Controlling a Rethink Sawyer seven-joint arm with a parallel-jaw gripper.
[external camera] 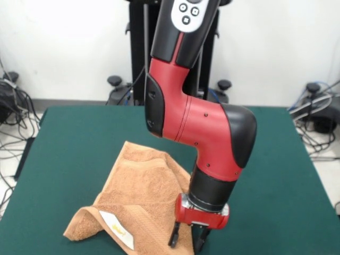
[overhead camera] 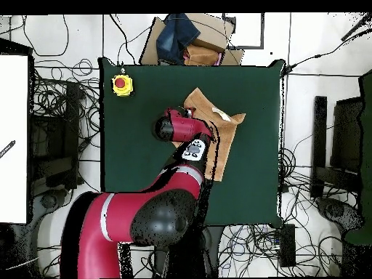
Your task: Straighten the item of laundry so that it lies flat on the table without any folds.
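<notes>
The tan-orange towel [external camera: 139, 191] lies crumpled on the green table [external camera: 74, 138], near its front edge. One corner is folded over, which shows the white label [external camera: 118, 229] and the woven band. In the front view my gripper [external camera: 186, 240] points down at the towel's right edge. Its two fingers are apart, and the left fingertip [external camera: 174, 238] is against the cloth. In the overhead view the towel [overhead camera: 221, 134] lies right of the table's [overhead camera: 131, 174] middle. The arm covers the towel's left part and hides the gripper.
A yellow box with a red button [overhead camera: 122, 84] stands at a table corner. A cardboard box with blue cloth [overhead camera: 185, 36] sits beyond the table edge. Cables and equipment lie on the floor around the table.
</notes>
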